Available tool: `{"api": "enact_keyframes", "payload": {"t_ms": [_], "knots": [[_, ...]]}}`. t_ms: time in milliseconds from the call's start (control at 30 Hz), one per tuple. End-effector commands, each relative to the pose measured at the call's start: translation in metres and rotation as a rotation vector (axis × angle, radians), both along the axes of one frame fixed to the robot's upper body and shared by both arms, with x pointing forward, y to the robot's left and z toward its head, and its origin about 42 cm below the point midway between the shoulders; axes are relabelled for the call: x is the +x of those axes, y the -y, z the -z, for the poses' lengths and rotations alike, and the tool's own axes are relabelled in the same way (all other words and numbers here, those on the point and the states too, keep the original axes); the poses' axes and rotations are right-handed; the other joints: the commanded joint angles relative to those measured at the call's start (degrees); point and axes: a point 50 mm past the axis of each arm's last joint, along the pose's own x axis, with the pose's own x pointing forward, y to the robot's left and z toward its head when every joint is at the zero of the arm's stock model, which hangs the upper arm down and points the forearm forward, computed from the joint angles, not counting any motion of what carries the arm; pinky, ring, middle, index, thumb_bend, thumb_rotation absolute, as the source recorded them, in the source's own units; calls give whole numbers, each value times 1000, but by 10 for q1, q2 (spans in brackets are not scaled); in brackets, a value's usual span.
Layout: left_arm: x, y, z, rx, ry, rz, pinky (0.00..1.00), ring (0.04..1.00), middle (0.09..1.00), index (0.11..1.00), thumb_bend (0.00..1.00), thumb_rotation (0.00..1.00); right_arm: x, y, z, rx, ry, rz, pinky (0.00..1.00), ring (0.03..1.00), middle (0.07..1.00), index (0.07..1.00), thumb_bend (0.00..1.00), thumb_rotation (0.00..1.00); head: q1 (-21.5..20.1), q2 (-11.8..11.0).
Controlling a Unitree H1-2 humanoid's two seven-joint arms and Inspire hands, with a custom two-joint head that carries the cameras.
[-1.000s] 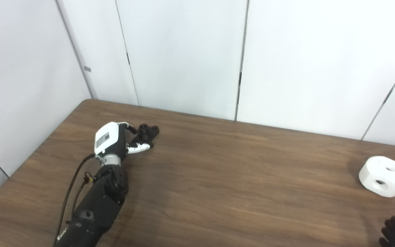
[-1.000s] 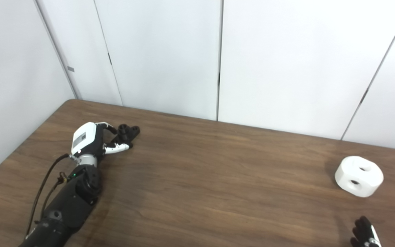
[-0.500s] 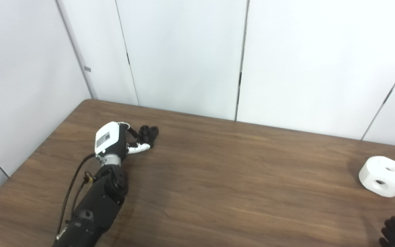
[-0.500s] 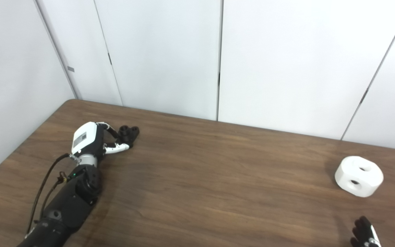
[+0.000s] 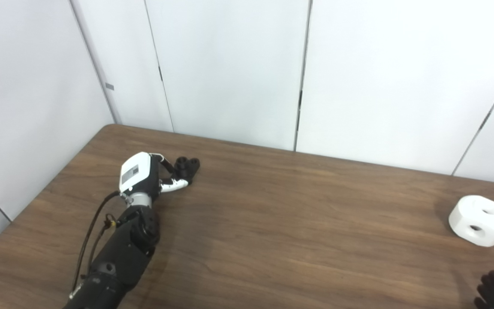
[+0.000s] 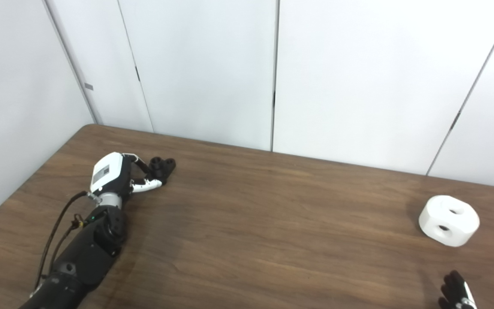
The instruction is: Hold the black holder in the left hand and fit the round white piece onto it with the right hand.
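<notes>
The black holder [image 5: 187, 165] lies on the brown table [image 5: 281, 223] at the far left; two round posts show on its top. My left hand [image 5: 144, 177] is right against its near side, fingers and white-tipped thumb [image 5: 174, 185] curled around it, and it rests on the table. The round white piece [image 5: 480, 220], with two holes, sits at the far right, apart from both hands. Only the dark fingertips of my right hand [image 5: 493, 292] show at the bottom right corner, below the white piece and holding nothing that I can see.
White wall panels [image 5: 230, 68] stand behind the table's far edge and along its left side. The left arm [image 5: 118, 257] with a loose black cable lies across the table's left part.
My left hand has turned a little and its fingers have curled closer on the black holder. The white piece and the right hand have not moved.
</notes>
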Motion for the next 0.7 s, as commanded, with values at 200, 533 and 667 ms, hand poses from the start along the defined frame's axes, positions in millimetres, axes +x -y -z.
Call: {"api": "enact_keyframes", "payload": {"t_ms": [200,533,667], "knots": [[1,3,-19,8,35,84,836,897,808,487,517,41,-12,2,12,-2,-62,24,1000,1000,1000,1000,627,1000,-4,3],[-19,37,-22,-18,1,231,832,907,819,488,518,44,-11,-2,10,-5,-56,19,1000,1000,1000,1000,644,1000,-14,7],[-32,49,-20,-16,-17,290,812,915,824,488,518,46,-12,-4,9,-4,-53,18,1000,1000,1000,1000,643,1000,-20,11]]}}
